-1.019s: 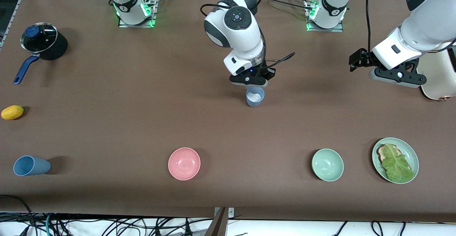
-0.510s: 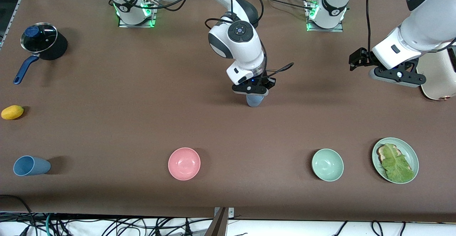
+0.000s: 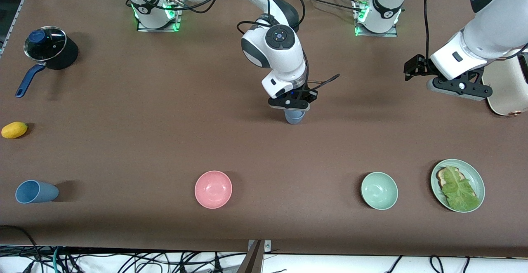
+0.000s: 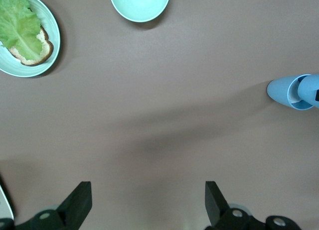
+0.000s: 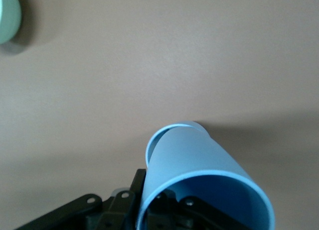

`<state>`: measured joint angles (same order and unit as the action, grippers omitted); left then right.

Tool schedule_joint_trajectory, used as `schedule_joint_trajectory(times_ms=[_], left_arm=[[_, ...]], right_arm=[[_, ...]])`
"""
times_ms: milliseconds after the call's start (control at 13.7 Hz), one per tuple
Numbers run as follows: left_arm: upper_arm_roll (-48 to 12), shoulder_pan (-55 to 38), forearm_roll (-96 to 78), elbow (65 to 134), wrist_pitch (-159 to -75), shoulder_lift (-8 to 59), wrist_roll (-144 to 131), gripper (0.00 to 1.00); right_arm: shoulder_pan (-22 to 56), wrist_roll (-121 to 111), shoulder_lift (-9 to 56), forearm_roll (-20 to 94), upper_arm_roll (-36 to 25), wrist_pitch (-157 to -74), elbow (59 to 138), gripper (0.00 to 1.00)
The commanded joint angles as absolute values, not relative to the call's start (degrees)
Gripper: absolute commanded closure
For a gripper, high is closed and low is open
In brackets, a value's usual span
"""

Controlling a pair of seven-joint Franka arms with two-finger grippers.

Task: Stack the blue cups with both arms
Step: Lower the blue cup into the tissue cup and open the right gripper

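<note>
A greyer blue cup [image 3: 294, 117] stands on the table near its middle. My right gripper [image 3: 292, 104] is shut on another blue cup, held partly in the standing one. In the right wrist view the held cup [image 5: 194, 155] has its wall between my right gripper's [image 5: 154, 196] fingers, one inside and one outside. The left wrist view shows this cup [image 4: 281, 90] at its edge. A third blue cup [image 3: 35, 191] lies on its side at the right arm's end, near the front camera. My left gripper [image 3: 411, 70] waits open and empty over bare table at the left arm's end, and also shows in the left wrist view [image 4: 148, 202].
A pink bowl [image 3: 213, 189], a mint-green bowl [image 3: 379, 190] and a green plate [image 3: 478, 178] with toast and lettuce lie near the front camera. A lidded black pot [image 3: 49, 48] and a yellow fruit [image 3: 14, 129] sit at the right arm's end. A white appliance [image 3: 507, 87] stands beside the left gripper.
My right gripper has lowered its held cup into the greyer blue cup and now hides its opening. The left arm has not moved.
</note>
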<state>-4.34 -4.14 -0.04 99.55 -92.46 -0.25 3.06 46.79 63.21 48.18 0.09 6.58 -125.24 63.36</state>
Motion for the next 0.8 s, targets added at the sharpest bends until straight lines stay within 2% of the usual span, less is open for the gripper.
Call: schedule_joint_trajectory(times_ms=[0, 218, 510, 728], left_arm=[[-4.13, -4.39, 0.79, 97.82, -91.23, 0.44, 3.08, 0.00], [-4.13, -4.39, 0.79, 97.82, -91.14, 0.44, 3.08, 0.00], [-4.04, -4.39, 0.79, 97.82, -91.05, 0.53, 3.25, 0.00], [-3.87, -4.22, 0.79, 97.82, -91.05, 0.53, 3.52, 0.00]], right_arm=[[47.46, 63.63, 49.22, -0.88, 6.50, -123.40, 60.91, 1.00], [47.55, 64.07, 49.13, -0.88, 6.50, -123.49, 60.91, 1.00], [47.55, 64.16, 49.04, -0.88, 6.50, -123.66, 60.73, 0.69], [47.46, 64.07, 49.04, -0.70, 6.59, -123.93, 60.64, 0.52]])
